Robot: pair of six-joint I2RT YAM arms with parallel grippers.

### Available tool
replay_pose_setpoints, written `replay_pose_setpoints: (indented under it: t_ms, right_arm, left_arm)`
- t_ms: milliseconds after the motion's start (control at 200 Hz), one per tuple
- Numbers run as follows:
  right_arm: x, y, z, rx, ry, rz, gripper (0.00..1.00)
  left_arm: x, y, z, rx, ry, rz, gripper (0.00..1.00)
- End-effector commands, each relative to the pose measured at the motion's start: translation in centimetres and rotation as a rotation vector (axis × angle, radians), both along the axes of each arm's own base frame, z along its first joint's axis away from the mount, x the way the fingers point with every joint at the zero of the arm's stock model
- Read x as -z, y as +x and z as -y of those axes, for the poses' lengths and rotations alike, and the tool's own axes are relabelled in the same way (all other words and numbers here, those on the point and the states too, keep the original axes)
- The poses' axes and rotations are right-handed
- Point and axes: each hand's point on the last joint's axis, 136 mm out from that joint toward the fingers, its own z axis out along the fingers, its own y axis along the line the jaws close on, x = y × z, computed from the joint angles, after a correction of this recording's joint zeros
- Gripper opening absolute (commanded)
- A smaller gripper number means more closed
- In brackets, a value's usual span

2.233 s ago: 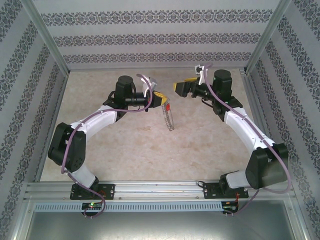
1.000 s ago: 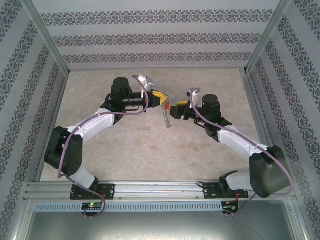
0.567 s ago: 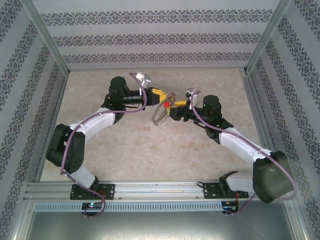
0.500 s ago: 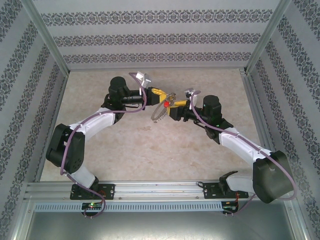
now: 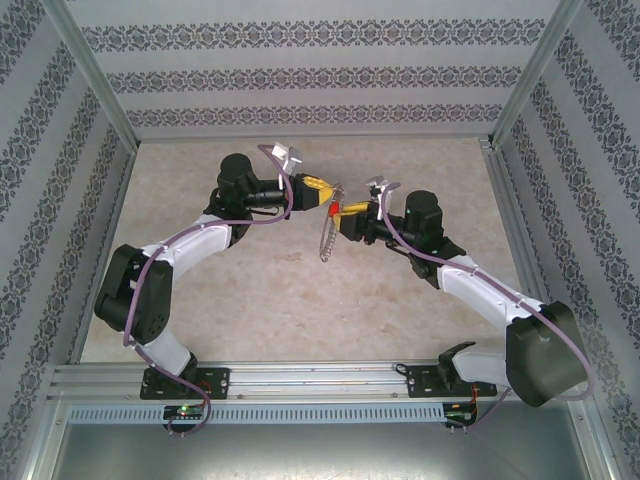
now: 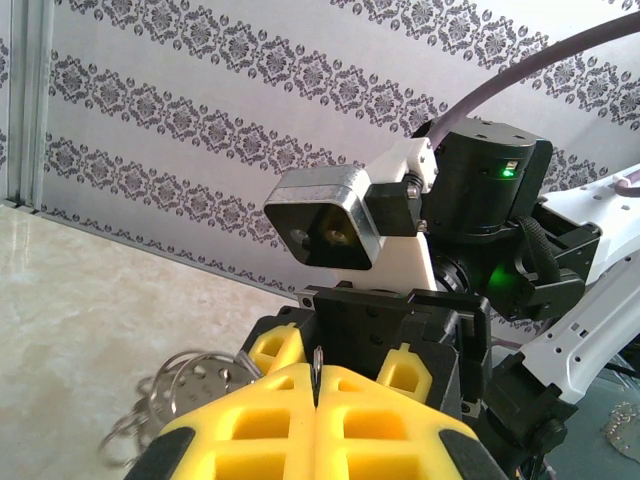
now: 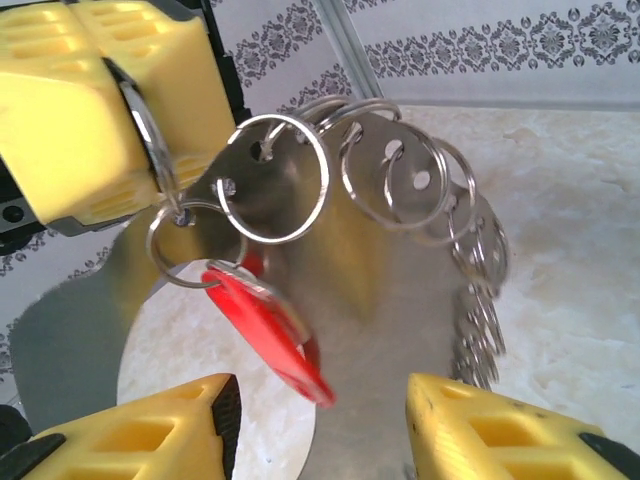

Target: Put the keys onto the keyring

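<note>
The left end effector (image 5: 322, 189) and the right end effector (image 5: 345, 213) both have bright yellow fingers on black bodies. The key (image 7: 265, 330) has a glossy red head. The keyring (image 7: 380, 300) is silvery grey, mirror-bright metal with pale steel rings along its edge. The surface (image 5: 300, 300) is beige with faint brownish marbling. The walls (image 5: 300, 75) are pale grey-white, banded with dark grey damask ornament. The arms (image 5: 190, 240) are white with black joints, their cables (image 6: 540, 72) are dull mauve, and a small green light (image 6: 505, 172) glows on a black wrist housing.
</note>
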Motion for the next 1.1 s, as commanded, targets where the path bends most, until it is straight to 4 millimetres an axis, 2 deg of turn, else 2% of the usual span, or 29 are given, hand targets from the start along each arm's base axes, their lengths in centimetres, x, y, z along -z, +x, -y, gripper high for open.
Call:
replay_pose_setpoints:
  t_ms: [0,155,625,844,1094]
  right_arm:
    - [-1.6,-0.8,-0.3,-0.029,0.020,0.063,0.49]
    - [-1.8,-1.0,-0.2,-0.024,0.023,0.068,0.49]
    - [-2.2,-0.5,-1.4,-0.045,0.034,0.073,0.49]
    - [-2.5,-0.5,-1.6,-0.047,0.037,0.081,0.45]
    - [-2.9,-0.6,-1.6,-0.048,0.042,0.090,0.44]
  left_arm:
    - [-1.7,-0.2,-0.2,0.020,-0.034,0.072,0.00]
    - [-1.6,-0.2,-0.2,0.021,-0.034,0.072,0.00]
    - [-1.8,-0.1,-0.2,0.019,-0.043,0.073,0.00]
    - [-1.9,-0.1,-0.2,0.018,-0.045,0.074,0.00]
    - [-1.8,-0.1,-0.2,0.017,-0.045,0.073,0.00]
